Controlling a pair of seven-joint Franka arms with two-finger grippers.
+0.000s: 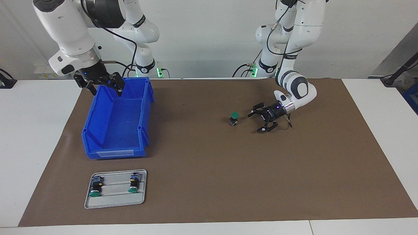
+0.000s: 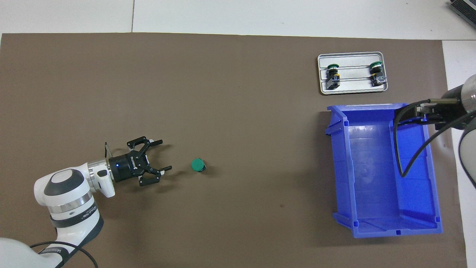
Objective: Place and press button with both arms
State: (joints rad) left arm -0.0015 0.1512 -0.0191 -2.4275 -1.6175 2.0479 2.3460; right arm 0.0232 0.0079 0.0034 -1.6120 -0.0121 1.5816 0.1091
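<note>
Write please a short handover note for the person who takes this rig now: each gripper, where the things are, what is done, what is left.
Left gripper: open, empty, low over the mat, beside the button, fingers pointing at it, not touching.
Right gripper: open, empty, waiting over the blue bin's end nearest the grey tray.
Button: standing upright on the mat mid-table, green cap up.
Two more buttons lie on the grey tray, farther from the robots than the bin.
Bin: nothing visible inside.
Done: one button stands on the mat.
Left: pressing it; no gripper is on the cap yet.
</note>
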